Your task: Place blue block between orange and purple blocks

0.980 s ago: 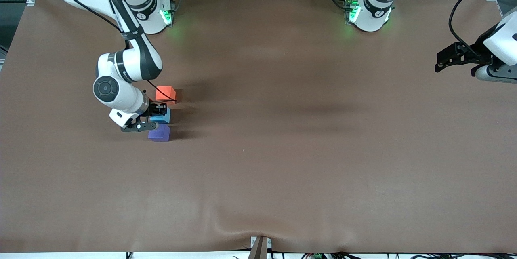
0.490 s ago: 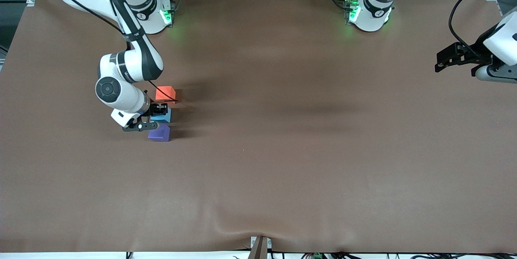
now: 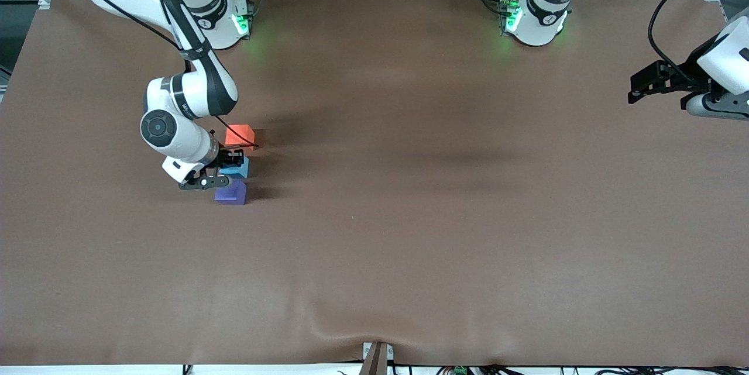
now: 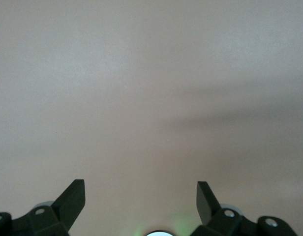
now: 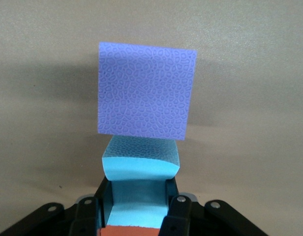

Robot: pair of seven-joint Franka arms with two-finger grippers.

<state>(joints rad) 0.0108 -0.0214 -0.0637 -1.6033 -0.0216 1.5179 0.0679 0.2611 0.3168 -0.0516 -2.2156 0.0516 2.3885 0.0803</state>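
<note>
Front view shows the counter (image 3: 409, 234), covered in plain brown, carrying the three cubes in a short line toward the right arm's end. No bin, tray or other container stands on it; the cubes sit straight on the brown surface.

The right arm reaches down from its base to this line, and the right tool (image 3: 227, 167) sits low at the middle cube, clenched on the blue block (image 3: 237, 169). In the right wrist view the two black fingers (image 5: 87, 214) press the sides of that block (image 5: 140, 184) hard enough that the soft cube bulges wider past their tips.

The left arm waits at its own end of the counter, with the left tool (image 3: 649, 83) held above bare brown surface. Its wrist view shows the fingers (image 4: 70, 199) spread wide with nothing between them.

The orange block (image 3: 240, 136) lies farthest from the front camera of the three, just beside the blue block. The purple block (image 3: 230, 193) lies nearest to that camera, just beside the blue one as well, so the blue block stands between the two. In the right wrist view the purple block (image 5: 146, 91) shows its pebbled top face and overlaps the blue cube's edge; whether they touch I cannot tell. A sliver of the orange block (image 5: 129, 231) shows between the fingers.
</note>
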